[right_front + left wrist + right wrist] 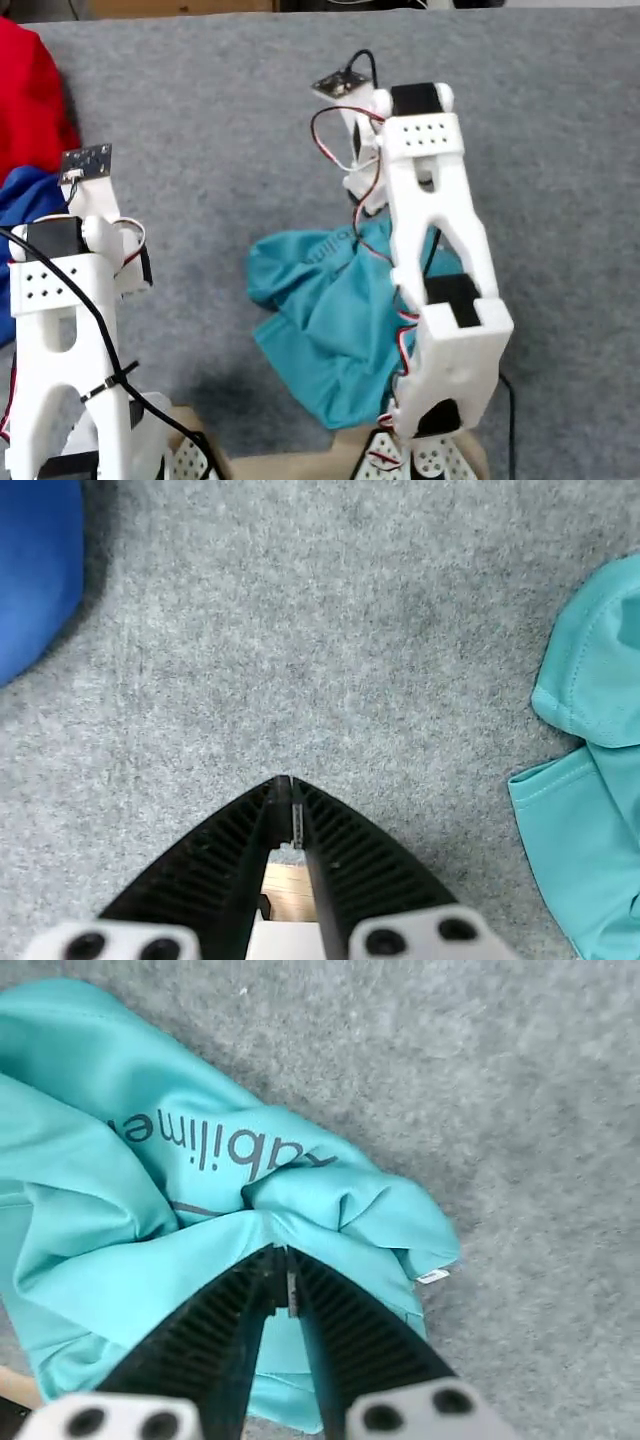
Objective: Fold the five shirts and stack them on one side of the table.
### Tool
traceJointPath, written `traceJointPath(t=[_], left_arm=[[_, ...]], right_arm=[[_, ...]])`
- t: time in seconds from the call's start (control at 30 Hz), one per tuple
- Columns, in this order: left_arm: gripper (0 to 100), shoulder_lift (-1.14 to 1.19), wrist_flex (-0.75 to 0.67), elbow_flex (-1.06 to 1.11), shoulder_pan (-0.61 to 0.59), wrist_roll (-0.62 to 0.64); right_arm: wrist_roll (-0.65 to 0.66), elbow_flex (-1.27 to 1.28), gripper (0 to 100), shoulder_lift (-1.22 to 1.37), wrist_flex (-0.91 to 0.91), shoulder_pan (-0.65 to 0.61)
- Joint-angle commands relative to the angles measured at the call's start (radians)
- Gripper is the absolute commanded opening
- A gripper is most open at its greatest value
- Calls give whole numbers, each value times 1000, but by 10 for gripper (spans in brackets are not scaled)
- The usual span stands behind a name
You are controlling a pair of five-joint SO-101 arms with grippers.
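High view. Flat grey felt-like table cover (pixel 200 130) across the whole work surface. One crumpled teal shirt of thin knit cloth (pixel 330 320) lies in a loose heap near the middle of the table, unfolded, with dark print on an upper fold. A bright red garment (pixel 25 90) sits bunched at the far left edge; a deep blue garment (pixel 25 195) lies just beside it, nearer the arm bases, the two touching. The white left arm (pixel 60 300) stands between the blue garment and the teal shirt. The white right arm (pixel 440 260) stretches over the teal shirt, its wrist above the heap's far edge.

Left wrist view. The left gripper (pixel 286 780), black with ribbed fingers, hangs over bare grey cover. Its fingers are pressed together with nothing between them. The blue garment is off to one side and the hemmed edge of the teal shirt to the other, both well apart from the tips.

Right wrist view. The right gripper (pixel 281 1255), of the same black ribbed type, has its fingers together, the tips hovering above a raised ridge of the teal shirt. Whether cloth is caught between the tips cannot be told. A small white label (pixel 432 1277) sticks out at the shirt's edge, with grey cover beyond.
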Motion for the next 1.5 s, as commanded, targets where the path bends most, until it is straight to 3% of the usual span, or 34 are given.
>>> traceJointPath(t=[0.0,0.2,0.7,0.8,0.87,1.2,1.47], left_arm=[[23,-13,-8,-2,-3,-6],[22,-13,-6,-2,-3,-6],[21,-13,-5,-2,-8,-8],[21,-13,-5,-2,-8,-8],[21,-13,-5,0,-8,-8],[21,-13,-8,0,-8,-8],[23,-13,-15,-11,-2,-8]], right_arm=[[-8,19,47,-44,-48,35],[-6,27,126,48,-81,85],[2,22,123,288,-135,90],[2,22,76,300,-138,93],[0,21,5,300,-135,93],[-5,-282,5,291,38,94],[-2,-305,5,21,37,68]])
